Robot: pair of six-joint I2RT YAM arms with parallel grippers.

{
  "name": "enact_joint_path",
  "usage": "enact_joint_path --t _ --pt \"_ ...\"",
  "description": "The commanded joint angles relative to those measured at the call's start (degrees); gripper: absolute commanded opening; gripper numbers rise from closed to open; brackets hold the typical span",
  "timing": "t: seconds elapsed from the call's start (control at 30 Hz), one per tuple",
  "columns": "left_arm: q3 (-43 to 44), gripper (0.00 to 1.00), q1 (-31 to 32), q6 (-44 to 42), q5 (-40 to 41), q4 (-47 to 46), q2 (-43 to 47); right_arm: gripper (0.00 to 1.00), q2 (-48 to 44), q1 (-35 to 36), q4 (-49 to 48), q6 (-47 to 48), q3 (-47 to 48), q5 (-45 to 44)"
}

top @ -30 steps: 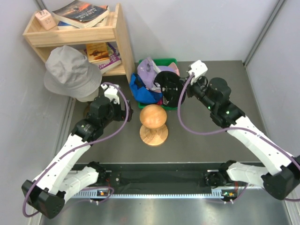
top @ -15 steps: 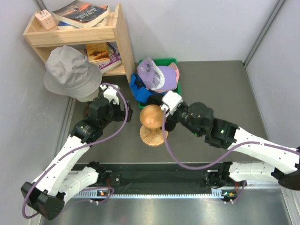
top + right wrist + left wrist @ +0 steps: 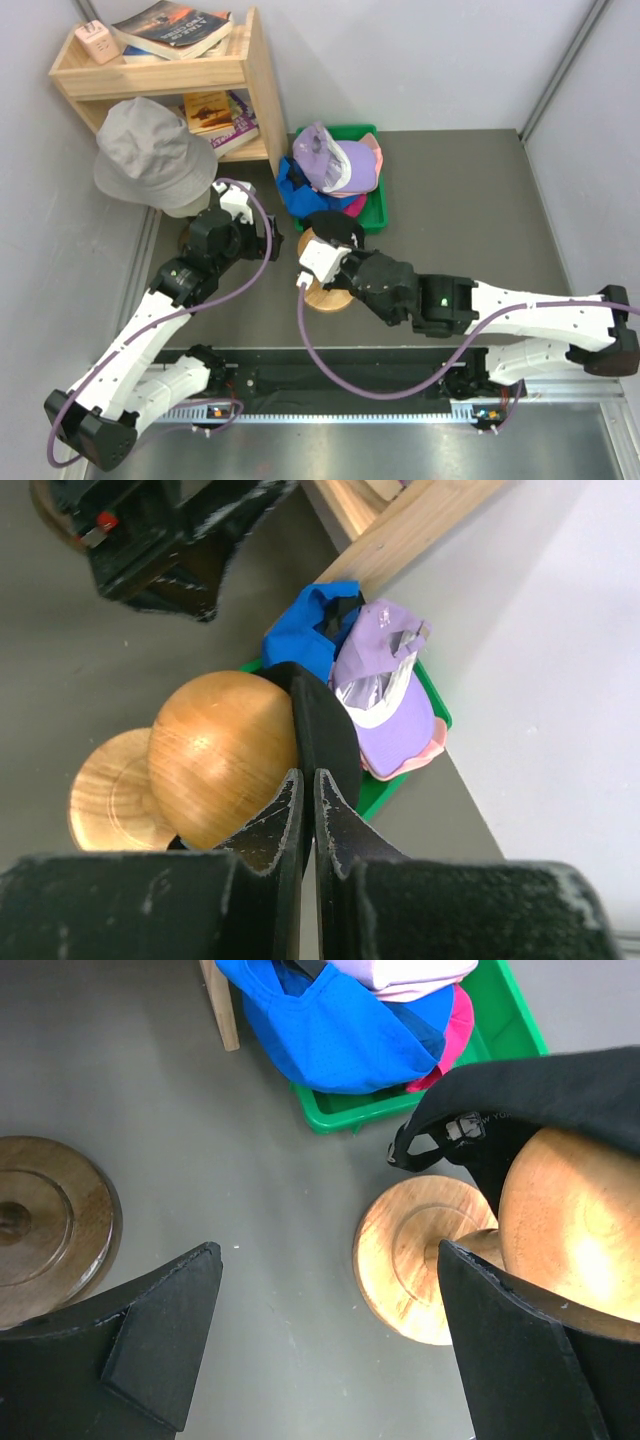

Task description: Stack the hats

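Observation:
My right gripper (image 3: pixel 330 246) (image 3: pixel 308 780) is shut on the black cap (image 3: pixel 332 228) (image 3: pixel 326 725). It holds the cap against the far side of the wooden head form (image 3: pixel 322 285) (image 3: pixel 225 755), partly draped over it. The cap also shows in the left wrist view (image 3: pixel 540 1090). The lavender cap (image 3: pixel 325 158) (image 3: pixel 385 685) lies on top of the pink (image 3: pixel 366 165), bright blue (image 3: pixel 298 195) (image 3: pixel 340 1020) and magenta (image 3: pixel 355 207) (image 3: pixel 460 1030) caps in the green tray (image 3: pixel 379 215). No dark green cap shows. My left gripper (image 3: pixel 262 240) (image 3: pixel 330 1310) is open and empty, left of the head form.
A second round wooden base (image 3: pixel 188 236) (image 3: pixel 40 1220) lies left of my left gripper. A grey bucket hat (image 3: pixel 150 150) hangs by the wooden bookshelf (image 3: pixel 250 70) at the back left. Walls close the table on both sides.
My right arm has carried the black cap from above the tray, left and toward me, onto the wooden head form. My left arm has barely moved.

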State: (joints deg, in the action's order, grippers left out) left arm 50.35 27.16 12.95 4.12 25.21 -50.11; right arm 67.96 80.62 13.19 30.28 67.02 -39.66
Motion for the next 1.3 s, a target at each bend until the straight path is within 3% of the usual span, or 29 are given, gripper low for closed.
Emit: enact_joint_path --t 0.0,0.57,1.27 --pt "-0.07 0.93 0.18 0.32 0.1 -2.98 1.33 0.0 2.17 2.52 -1.59 3.2 3.64 -1.39" --pt "-0.07 0.93 0.18 1.2 -0.52 -3.15 0.89 0.0 13.95 10.43 1.22 1.72 5.05 -0.42" --pt "-0.16 0.93 0.18 1.38 0.01 -3.15 1.24 0.0 19.93 12.46 -1.59 -10.06 0.04 12.5"
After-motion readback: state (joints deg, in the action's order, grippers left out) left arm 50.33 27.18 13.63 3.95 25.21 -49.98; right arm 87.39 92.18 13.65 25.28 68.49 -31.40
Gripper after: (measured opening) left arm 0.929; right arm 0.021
